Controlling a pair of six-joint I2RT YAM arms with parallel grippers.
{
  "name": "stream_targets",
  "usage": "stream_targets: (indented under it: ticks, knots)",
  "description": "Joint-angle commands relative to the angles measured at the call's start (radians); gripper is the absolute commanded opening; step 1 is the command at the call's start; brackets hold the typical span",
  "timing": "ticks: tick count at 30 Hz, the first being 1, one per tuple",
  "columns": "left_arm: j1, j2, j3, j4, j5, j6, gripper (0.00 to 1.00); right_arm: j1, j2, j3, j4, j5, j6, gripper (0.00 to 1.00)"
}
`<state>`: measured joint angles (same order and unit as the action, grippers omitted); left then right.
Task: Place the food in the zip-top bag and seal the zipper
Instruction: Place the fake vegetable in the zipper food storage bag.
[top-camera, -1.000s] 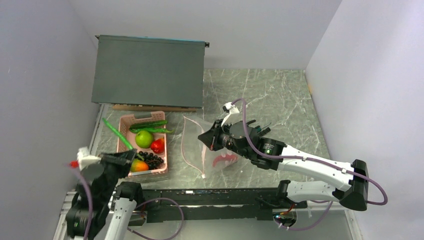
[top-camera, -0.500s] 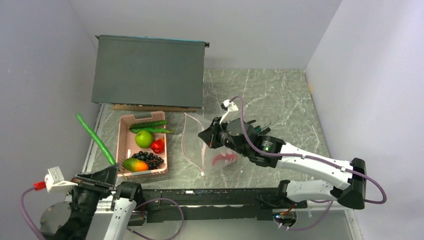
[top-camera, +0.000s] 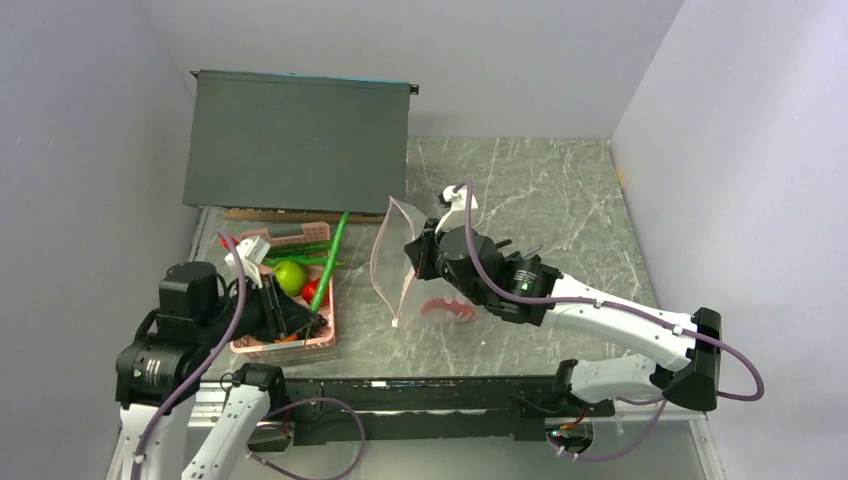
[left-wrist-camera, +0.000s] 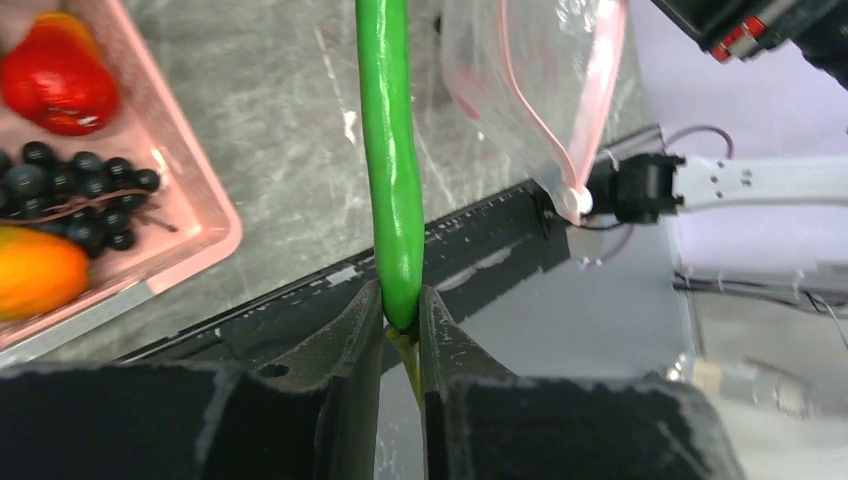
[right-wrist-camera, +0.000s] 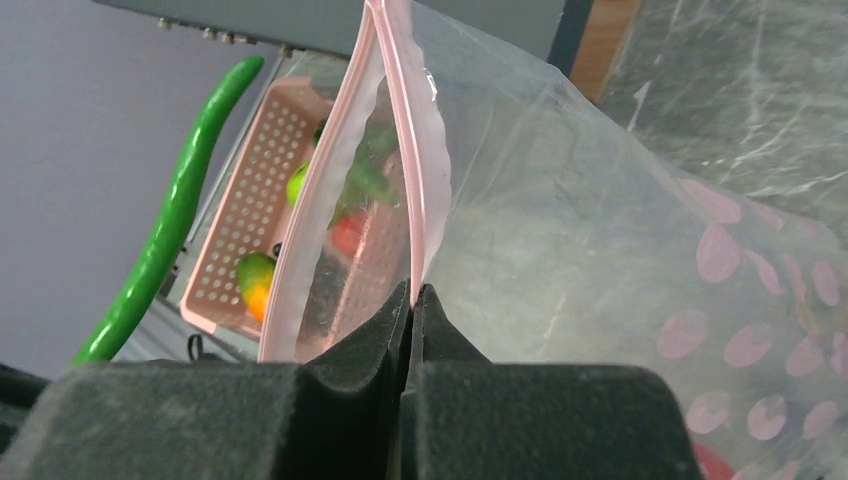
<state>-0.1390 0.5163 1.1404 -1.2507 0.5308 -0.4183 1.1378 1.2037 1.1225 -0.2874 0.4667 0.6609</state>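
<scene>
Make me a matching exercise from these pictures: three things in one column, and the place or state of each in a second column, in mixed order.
Things:
1. long green pod (the raised one)
2. zip-top bag
3. grape bunch

Places or states:
A. pinched at its mouth edge by the right tool
B. lying in the pink basket
C. held by one end in the left tool

Pairs: 1-C, 2-A, 3-B

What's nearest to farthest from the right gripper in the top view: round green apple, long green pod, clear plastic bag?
1. clear plastic bag: pinched in the right gripper.
2. long green pod: just left, held up.
3. round green apple: farther left, in the pink basket.
</scene>
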Motion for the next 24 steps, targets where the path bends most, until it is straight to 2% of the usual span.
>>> stream_targets:
  ticks: [1, 5, 10, 16, 20, 24]
  knots:
    - [-0.007, 0.03, -0.013, 0.12, 0.206, 0.078, 0.0, -0.007, 0.003, 0.05, 0.008, 0.098, -0.06, 0.0]
    - [-0.043, 0.056, -0.026, 0.158, 0.254, 0.068, 0.0, -0.007, 0.026, 0.065, 0.013, 0.106, -0.073, 0.0]
    - [-0.131, 0.096, -0.019, 0.13, 0.218, 0.078, 0.0, -0.004, 0.055, 0.083, 0.029, 0.088, -0.09, 0.0]
    - [-0.223, 0.2, 0.031, 0.036, 0.069, 0.099, 0.0, -0.005, 0.047, 0.073, 0.062, 0.064, -0.108, 0.0]
    - [-0.252, 0.245, 0.055, 0.032, 0.053, 0.09, 0.0, -0.003, 0.031, 0.051, 0.093, 0.045, -0.131, 0.0]
    - [-0.291, 0.322, 0.097, -0.024, -0.025, 0.098, 0.0, 0.008, 0.023, 0.026, 0.127, 0.02, -0.166, 0.0]
